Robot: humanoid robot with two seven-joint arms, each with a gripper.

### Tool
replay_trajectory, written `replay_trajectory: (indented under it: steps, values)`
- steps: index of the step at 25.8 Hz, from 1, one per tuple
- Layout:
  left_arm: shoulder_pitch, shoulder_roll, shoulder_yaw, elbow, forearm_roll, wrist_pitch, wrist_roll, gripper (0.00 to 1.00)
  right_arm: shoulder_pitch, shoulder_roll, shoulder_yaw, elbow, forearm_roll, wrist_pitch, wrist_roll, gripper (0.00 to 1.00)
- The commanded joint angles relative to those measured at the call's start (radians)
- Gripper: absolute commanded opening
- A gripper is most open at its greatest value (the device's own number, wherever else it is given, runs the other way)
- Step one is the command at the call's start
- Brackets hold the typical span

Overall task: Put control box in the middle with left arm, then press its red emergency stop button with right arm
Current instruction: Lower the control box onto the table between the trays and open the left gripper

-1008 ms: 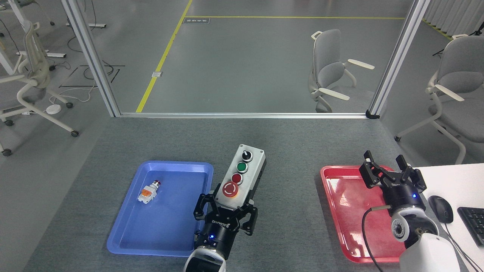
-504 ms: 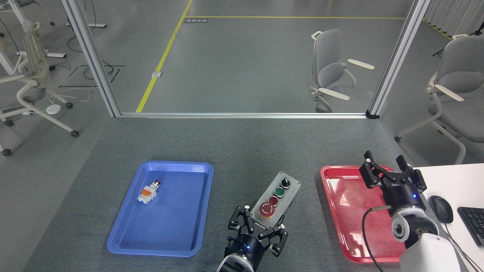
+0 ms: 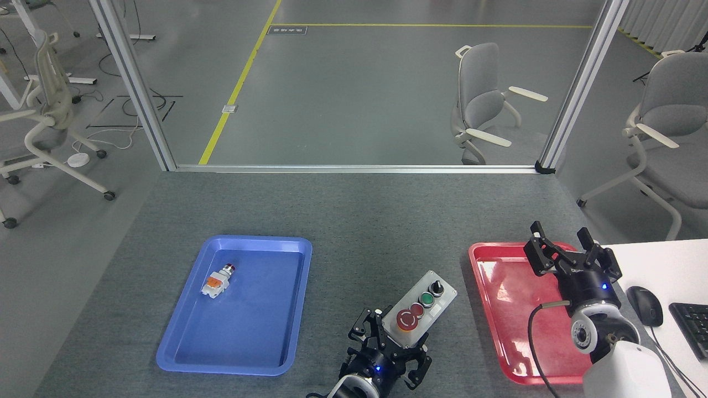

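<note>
The control box (image 3: 423, 309) is an oblong grey-lidded box lying at a slant between the two trays, near the table's front edge. Its red emergency stop button (image 3: 408, 320) sits at the near end, with a smaller red button, a green button and a black knob behind it. My left gripper (image 3: 394, 345) is shut on the control box's near end, fingers on both sides. My right gripper (image 3: 567, 249) hangs open over the far right corner of the red tray (image 3: 498, 315), holding nothing. The bare grey tabletop (image 3: 359, 221) lies between the trays.
A blue tray (image 3: 260, 331) on the left holds a small white-orange button part (image 3: 218, 281). A white desk with a mouse (image 3: 644, 305) and keyboard (image 3: 691, 326) stands at the right edge. An aluminium frame rail (image 3: 354, 168) runs along the table's far edge.
My left gripper has carried the control box right and toward me, from beside the blue tray to the space between the trays, turning it more slanted. The right arm barely moved.
</note>
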Motion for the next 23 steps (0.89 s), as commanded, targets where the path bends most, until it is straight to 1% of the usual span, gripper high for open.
replay_trajectory:
  steps: [1, 6, 14, 15, 17, 18, 19, 21, 23]
  values:
    - [-0.021, 0.0, -0.013, 0.025, 0.002, -0.006, -0.005, 0.0, 0.0, 0.001, 0.0, 0.0, 0.001, -0.007, 0.0, 0.99]
    - [-0.067, 0.0, -0.017, 0.088, 0.011, -0.007, -0.005, 0.0, 0.002, -0.004, 0.0, 0.0, 0.001, -0.012, -0.002, 0.99]
    - [-0.074, 0.0, -0.014, 0.15, 0.022, -0.006, -0.005, 0.0, 0.006, -0.005, 0.006, 0.0, 0.001, -0.014, -0.005, 0.99]
    - [-0.074, 0.0, -0.016, 0.16, 0.022, -0.004, -0.005, 0.07, 0.006, -0.007, 0.006, -0.002, 0.001, -0.014, -0.005, 0.99]
    - [-0.074, 0.0, -0.016, 0.174, 0.022, -0.003, -0.005, 0.32, 0.006, -0.007, 0.008, -0.002, 0.001, -0.015, -0.005, 0.99]
    - [-0.072, 0.0, -0.016, 0.174, 0.022, -0.001, -0.005, 0.39, 0.006, -0.007, 0.008, -0.003, 0.001, -0.017, -0.005, 0.99]
    - [-0.074, 0.0, -0.016, 0.174, 0.022, 0.0, -0.005, 0.49, 0.006, -0.007, 0.006, -0.003, 0.001, -0.021, -0.005, 0.99]
    - [-0.074, 0.0, -0.017, 0.171, 0.022, 0.005, -0.005, 0.64, 0.003, -0.005, 0.003, -0.002, 0.001, -0.023, -0.005, 0.99]
    - [-0.072, 0.002, -0.017, 0.165, 0.02, 0.007, -0.003, 0.75, 0.002, -0.005, 0.005, -0.002, 0.001, -0.023, -0.005, 0.99]
